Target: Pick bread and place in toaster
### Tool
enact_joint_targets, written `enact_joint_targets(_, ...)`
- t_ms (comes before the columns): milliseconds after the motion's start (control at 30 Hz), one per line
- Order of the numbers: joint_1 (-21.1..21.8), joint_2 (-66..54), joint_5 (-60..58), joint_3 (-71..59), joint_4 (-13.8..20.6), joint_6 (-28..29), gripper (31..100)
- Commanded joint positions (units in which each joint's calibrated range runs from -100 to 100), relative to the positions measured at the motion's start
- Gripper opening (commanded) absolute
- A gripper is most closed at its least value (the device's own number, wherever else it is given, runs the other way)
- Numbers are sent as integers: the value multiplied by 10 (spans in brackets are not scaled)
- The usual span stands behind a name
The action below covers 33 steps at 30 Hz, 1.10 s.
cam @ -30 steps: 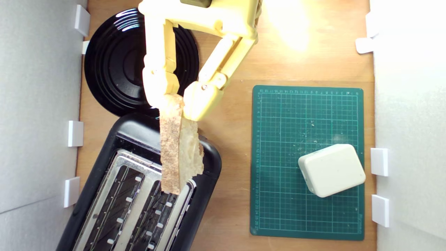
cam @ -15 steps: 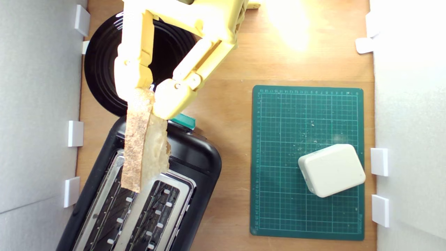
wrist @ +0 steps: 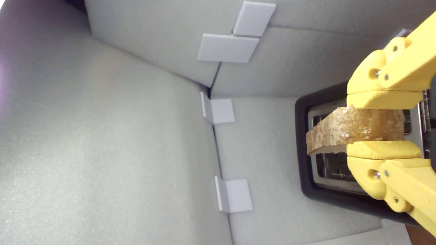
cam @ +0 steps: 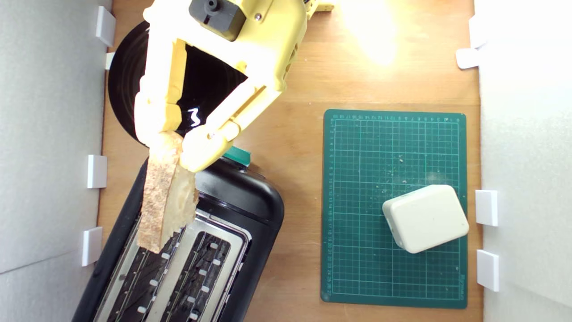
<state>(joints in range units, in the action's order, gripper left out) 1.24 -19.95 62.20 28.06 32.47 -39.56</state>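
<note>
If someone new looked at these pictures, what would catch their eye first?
First, the yellow gripper clamped on a crusty slice of bread, dangling over the black toaster at the exterior view's lower left. Next, the green cutting mat on the right, with a white block on it.

Wooden table (cam: pixel 295 89): toaster (cam: pixel 250 201), plate (cam: pixel 125 89), mat (cam: pixel 357 250).

In the exterior view, the toaster (cam: pixel 241 210) sat at seven o'clock, the plate (cam: pixel 123 85) at eleven, the mat (cam: pixel 357 201) at three.
</note>
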Motion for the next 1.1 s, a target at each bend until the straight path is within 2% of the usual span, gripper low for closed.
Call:
enact_joint_targets(0,-3,3,2,30,7,-12,555)
enact_joint_targets(167,-3,10,2,30,10,-14,555)
enact_joint_targets(267,-3,18,1,30,31,-11,555)
enact_joint_targets(433,-5,20,1,30,32,-11,555)
enact_joint_targets(600,-36,26,-1,30,24,-15,555)
enact_joint_targets(1067,-37,52,-3,31,30,-14,555)
